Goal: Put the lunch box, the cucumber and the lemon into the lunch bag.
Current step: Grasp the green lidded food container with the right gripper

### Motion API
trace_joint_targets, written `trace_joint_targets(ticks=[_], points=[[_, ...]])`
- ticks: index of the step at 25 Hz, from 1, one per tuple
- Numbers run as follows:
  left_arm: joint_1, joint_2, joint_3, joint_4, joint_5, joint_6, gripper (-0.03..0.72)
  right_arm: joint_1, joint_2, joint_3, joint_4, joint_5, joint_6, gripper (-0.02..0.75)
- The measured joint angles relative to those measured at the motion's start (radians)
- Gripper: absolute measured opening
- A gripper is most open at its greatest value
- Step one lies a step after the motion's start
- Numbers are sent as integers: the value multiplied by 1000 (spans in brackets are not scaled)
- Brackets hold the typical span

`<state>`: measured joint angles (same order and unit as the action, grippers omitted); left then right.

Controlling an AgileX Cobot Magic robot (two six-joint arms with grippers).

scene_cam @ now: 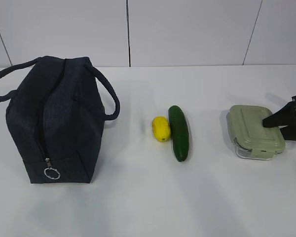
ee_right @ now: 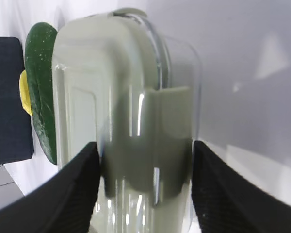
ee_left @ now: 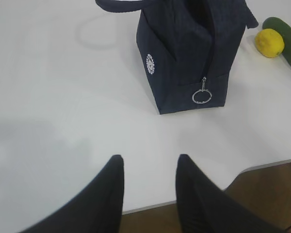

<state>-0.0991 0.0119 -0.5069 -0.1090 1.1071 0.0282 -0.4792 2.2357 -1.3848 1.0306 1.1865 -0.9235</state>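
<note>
Exterior view: lunch bag [scene_cam: 54,121] at left of frame on the white table [scene_cam: 148,207], upright, zipper end facing the camera, ring pull [scene_cam: 52,173] hanging low near the bag's base, one loop handle [scene_cam: 108,96] arching toward frame centre. Lemon [scene_cam: 161,129] and cucumber [scene_cam: 178,132] at centre, side by side and touching or nearly so, lemon on the left. Lunch box [scene_cam: 254,132] at right of frame, lid up, well apart from the cucumber. Right hand [scene_cam: 278,123] entering from the right edge, one dark finger lying over the lid's right part; lower finger hard to make out here.

Right wrist view: supplies what the exterior lacks. Lunch box filling the frame, both fingers [ee_right: 77,189] straddling its near end, one at each side, closing but not yet pressing the walls; box resting on the table. Cucumber, a sliver of lemon and a corner of the bag along the left edge.

Left wrist view: only view of the left hand [ee_left: 148,167]. Fingers moderately parted at the bottom of the frame, nothing between them, over bare table near its edge. Bag at upper centre, a white round logo [ee_left: 150,63] on its side, unseen elsewhere; lemon and cucumber at upper right.
</note>
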Motion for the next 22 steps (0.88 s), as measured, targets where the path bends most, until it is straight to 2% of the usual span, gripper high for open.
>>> trace_joint_targets(ticks=[5, 12, 22], points=[[0, 0, 0, 0, 0, 0, 239, 22, 4, 0, -7, 12, 0, 427], [0, 0, 0, 0, 0, 0, 239, 22, 12, 0, -3, 28, 2, 393], [0, 0, 0, 0, 0, 0, 239, 22, 12, 0, -1, 28, 2, 386]])
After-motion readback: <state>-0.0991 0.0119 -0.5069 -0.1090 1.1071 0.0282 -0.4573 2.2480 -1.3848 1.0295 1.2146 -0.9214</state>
